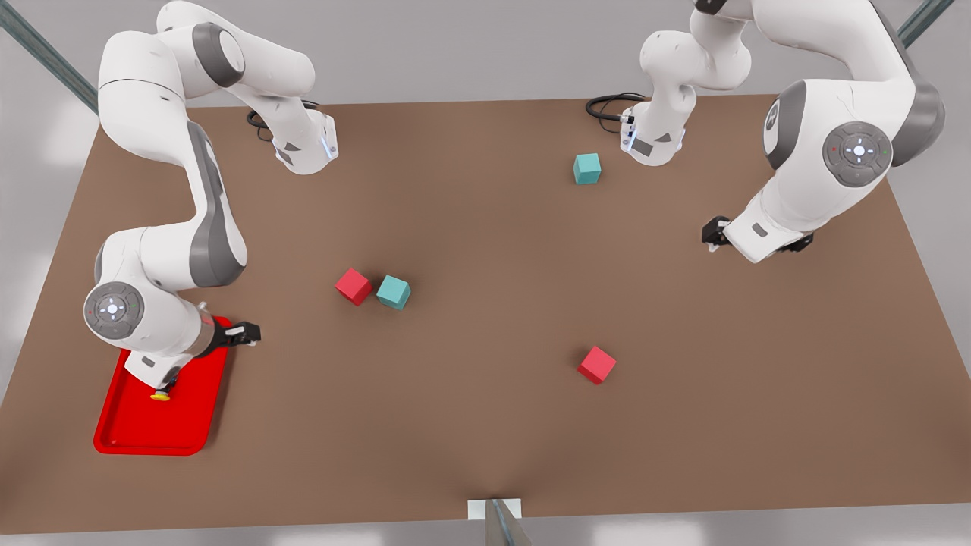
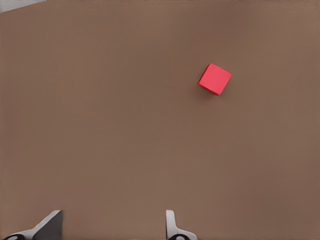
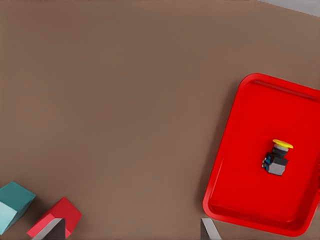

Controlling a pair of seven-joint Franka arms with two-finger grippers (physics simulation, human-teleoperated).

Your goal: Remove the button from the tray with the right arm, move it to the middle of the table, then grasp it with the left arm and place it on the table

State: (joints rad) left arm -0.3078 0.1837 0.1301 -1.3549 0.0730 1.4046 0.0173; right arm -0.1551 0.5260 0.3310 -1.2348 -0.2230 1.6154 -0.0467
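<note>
ok so the button [image 1: 160, 394] is sitting inside the tray [image 1: 133, 440], yellow cap showing, black base on the red floor. In the right wrist view it sits roughly mid-tray, away from the rim on every side. Nothing is gripping it.

The tray lies flat on the table [image 1: 485, 425] at the near corner on the front view's left, long side running along that side edge.

The right gripper [image 3: 130, 231] belongs to the arm on the front view's left, the one hanging over the tray's far end. Its fingers [image 3: 50, 229] are spread wide with only bare table between them, so it's released and empty. In its own wrist view one fingertip is close to the tray's rim and the button is clearly off to the side, not between the fingers.

A red cube [image 1: 353, 286] and a teal cube [image 1: 394, 292] sit right next to each other around mid-table, a bit toward the tray side. A second red cube [image 1: 597, 365] is nearer the front edge, well apart from that pair. Another teal cube [image 1: 586, 168] is up by the far edge.

The left gripper [image 2: 112, 227] is on the arm at the front view's right, waiting above bare table near that side edge. It's spread apart too, holding nothing, with a red cube ahead of it on the tabletop.
</note>
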